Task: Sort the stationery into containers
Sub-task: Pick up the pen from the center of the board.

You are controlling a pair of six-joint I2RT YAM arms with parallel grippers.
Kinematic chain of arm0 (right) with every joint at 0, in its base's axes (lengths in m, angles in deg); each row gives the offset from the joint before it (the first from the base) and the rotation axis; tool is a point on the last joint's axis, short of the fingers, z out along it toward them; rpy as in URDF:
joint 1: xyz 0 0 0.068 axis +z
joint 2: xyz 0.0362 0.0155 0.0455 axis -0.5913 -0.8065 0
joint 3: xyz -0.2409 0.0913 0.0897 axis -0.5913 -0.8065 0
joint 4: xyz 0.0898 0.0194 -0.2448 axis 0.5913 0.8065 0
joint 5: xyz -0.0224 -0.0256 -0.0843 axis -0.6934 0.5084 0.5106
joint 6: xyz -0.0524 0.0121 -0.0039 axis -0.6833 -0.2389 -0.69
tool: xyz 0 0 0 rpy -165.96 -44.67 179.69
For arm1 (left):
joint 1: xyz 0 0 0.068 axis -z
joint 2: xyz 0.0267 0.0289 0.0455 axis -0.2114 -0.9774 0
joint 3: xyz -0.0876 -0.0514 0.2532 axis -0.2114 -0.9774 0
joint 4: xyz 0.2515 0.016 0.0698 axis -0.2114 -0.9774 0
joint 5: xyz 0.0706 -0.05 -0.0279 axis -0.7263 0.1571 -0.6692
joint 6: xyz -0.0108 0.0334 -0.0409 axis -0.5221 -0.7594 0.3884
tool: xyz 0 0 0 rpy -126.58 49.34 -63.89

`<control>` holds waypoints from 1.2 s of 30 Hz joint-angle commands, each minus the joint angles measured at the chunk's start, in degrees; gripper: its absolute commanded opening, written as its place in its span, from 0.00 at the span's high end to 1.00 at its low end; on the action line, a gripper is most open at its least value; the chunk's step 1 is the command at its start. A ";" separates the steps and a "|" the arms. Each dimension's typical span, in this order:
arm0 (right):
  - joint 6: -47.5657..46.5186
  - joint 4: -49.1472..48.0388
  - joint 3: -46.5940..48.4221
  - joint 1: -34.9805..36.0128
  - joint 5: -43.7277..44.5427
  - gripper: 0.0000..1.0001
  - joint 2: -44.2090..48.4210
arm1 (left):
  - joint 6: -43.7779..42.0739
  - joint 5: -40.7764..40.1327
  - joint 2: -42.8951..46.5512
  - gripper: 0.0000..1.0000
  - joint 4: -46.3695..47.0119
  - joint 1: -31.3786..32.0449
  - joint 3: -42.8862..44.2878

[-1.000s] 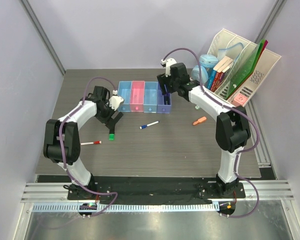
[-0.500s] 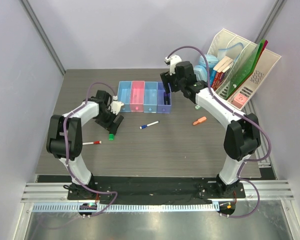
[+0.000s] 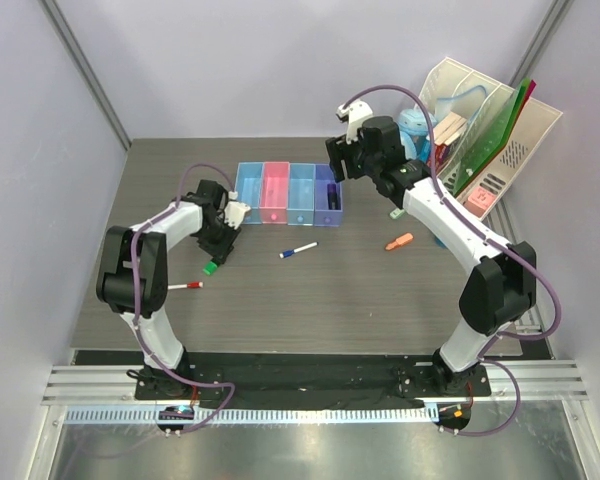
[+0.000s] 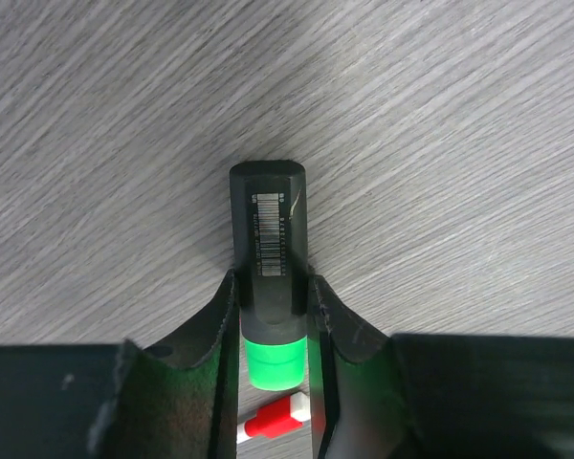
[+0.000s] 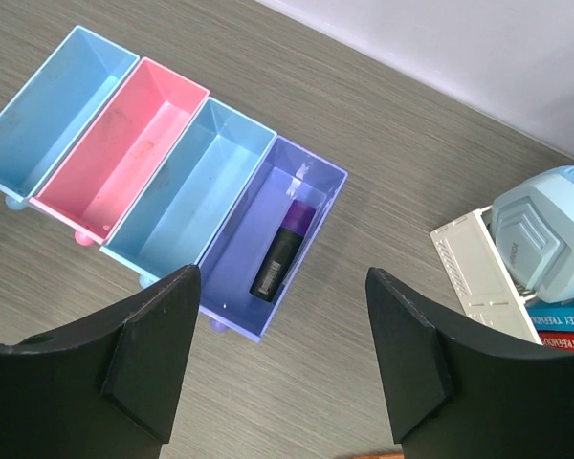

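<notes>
Left gripper (image 4: pixel 273 287), wrist view: the two fingers (image 4: pixel 220 316) are narrowed onto the green highlighter (image 4: pixel 268 229), clamping its dark barrel just above the green cap. The barrel carries a white barcode label (the small print beside the bars is too fine to read). Whether the highlighter touches the table (image 4: pixel 440 115) cannot be told. A red-capped marker (image 4: pixel 277 419) shows below the green cap, cut off by the fingers.

Right gripper (image 5: pixel 279 277), wrist view: fingers spread wide and holding nothing, above the row of four trays (image 5: pixel 110 81). The purple tray (image 5: pixel 335 182) contains a purple highlighter (image 5: pixel 282 251); the pink and two light blue trays hold nothing. A round blue item (image 5: pixel 545 229) is cropped at the right edge, and the book spines (image 5: pixel 564 330) under it bear lettering that is cut off and illegible.

Overhead view: a blue-capped marker (image 3: pixel 298 249) and an orange highlighter (image 3: pixel 399 241) lie loose on the table, well apart; the white rack (image 3: pixel 540 120) stands at the far right
</notes>
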 commanded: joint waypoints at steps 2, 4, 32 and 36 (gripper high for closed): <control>-2.26 3.36 2.12 0.41 -1.56 0.24 1.73 | -1.46 2.58 -1.45 1.00 0.18 1.21 -4.21; -3.40 6.00 3.26 0.33 -1.65 0.22 1.20 | -2.25 2.49 0.31 1.00 0.36 1.30 -4.47; 11.19 16.29 12.06 -9.87 -68.97 0.25 -14.54 | -21.59 -20.97 30.29 1.00 25.93 30.21 -12.73; 9.17 16.12 9.86 -6.02 -68.62 0.25 -14.19 | -20.89 -19.23 30.20 1.00 26.98 30.57 -13.35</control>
